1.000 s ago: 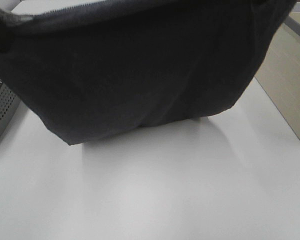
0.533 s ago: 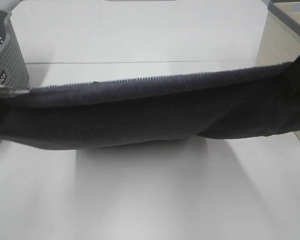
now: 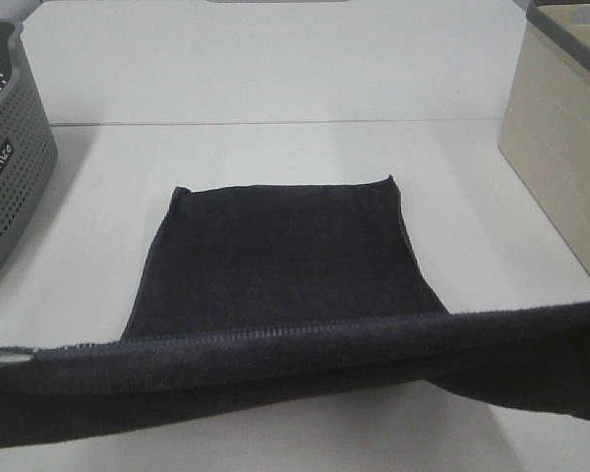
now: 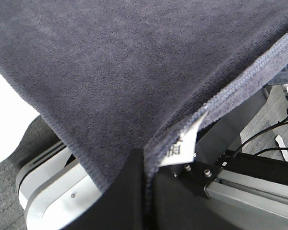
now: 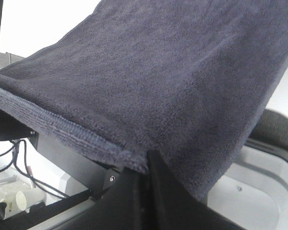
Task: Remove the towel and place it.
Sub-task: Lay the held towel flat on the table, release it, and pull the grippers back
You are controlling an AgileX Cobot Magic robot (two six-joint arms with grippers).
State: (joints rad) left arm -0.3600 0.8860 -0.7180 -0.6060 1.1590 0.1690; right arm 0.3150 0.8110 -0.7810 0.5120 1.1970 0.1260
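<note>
A grey perforated basket (image 3: 10,187) sits left on the white table (image 3: 275,157), a beige bin (image 3: 560,157) right.

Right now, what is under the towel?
The far part of the towel lies flat on the white table; its near edge is raised. Anything beneath the flat part is hidden.

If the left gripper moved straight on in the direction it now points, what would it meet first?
Most likely the very dark navy terry-cloth towel itself: the left gripper is shut on its hemmed edge, and the cloth stretches across the way ahead. What lies behind is hidden.
</note>
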